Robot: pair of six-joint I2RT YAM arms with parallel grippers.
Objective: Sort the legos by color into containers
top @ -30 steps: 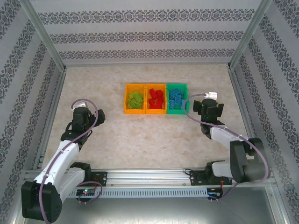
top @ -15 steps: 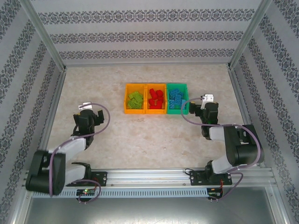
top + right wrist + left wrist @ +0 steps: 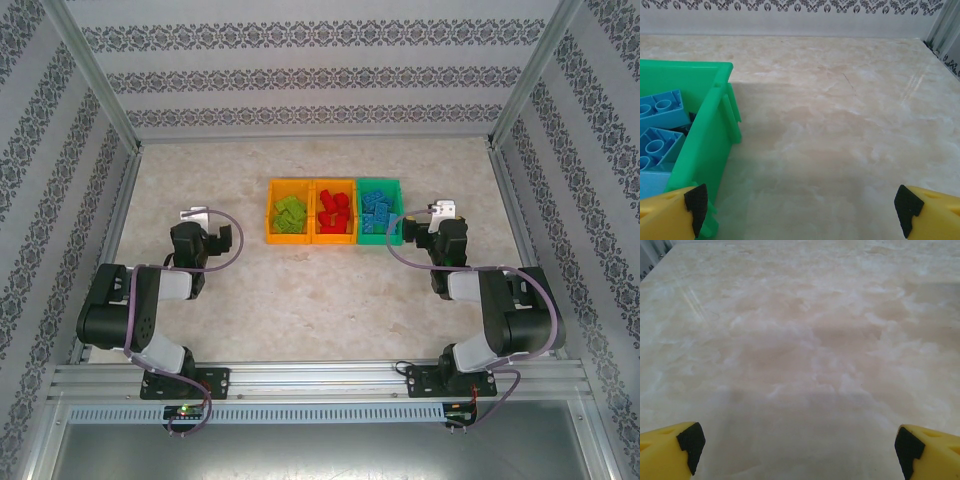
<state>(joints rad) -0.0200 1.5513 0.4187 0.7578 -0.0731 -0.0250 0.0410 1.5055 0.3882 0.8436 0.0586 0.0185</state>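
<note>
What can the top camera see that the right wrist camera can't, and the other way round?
Top: green legos and red legos sitting in two orange bins. Right wrist: the studs on the blue legos up close, and its own yellow fingers spread wide with nothing between them. Both: the green bin of blue legos on the table.

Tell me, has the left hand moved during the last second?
Yes. The left hand has shifted slightly right in the top view, closer to the leftmost orange bin.
</note>
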